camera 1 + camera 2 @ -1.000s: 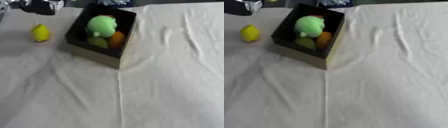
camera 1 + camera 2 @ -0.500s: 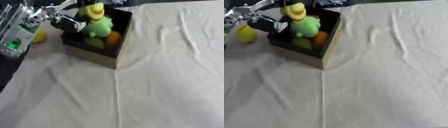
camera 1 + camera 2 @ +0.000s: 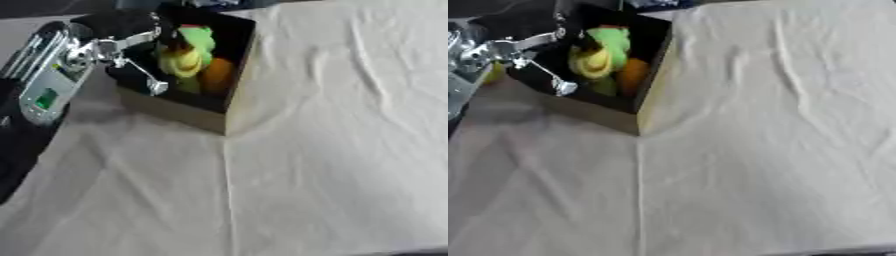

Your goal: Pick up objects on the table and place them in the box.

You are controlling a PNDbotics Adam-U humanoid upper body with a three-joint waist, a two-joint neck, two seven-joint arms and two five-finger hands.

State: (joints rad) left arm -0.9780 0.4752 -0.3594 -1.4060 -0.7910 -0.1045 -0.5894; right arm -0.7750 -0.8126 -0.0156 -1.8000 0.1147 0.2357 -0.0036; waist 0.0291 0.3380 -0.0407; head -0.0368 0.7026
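We look down on a table covered with a creased white cloth [image 3: 332, 150]. A black box [image 3: 229, 75] with tan outer walls sits at the upper left, one corner pointing toward us.

Our left hand [image 3: 131, 47] reaches in from the left edge, its silver and black arm [image 3: 48, 85] carrying a small panel with a green light. The hand sits over the box's left rim. Its silver fingers [image 3: 144, 75] are spread apart, one pointing toward the toys and another angling down toward the front wall. A dark finger touches the top of the yellow toy.

Inside the box we see a yellow toy [image 3: 182, 61] with the dark finger at its top, just beside the silver fingers. Behind it and touching it is a light green toy [image 3: 199, 37]. An orange thing [image 3: 216, 75] lies to the right of the yellow toy, against the box's right wall. A darker green thing [image 3: 605, 86] shows low down in front.

In the right eye view, a small patch of yellow [image 3: 493, 72] shows on the cloth outside the box's left side, partly hidden by the arm.

Our right hand does not show.
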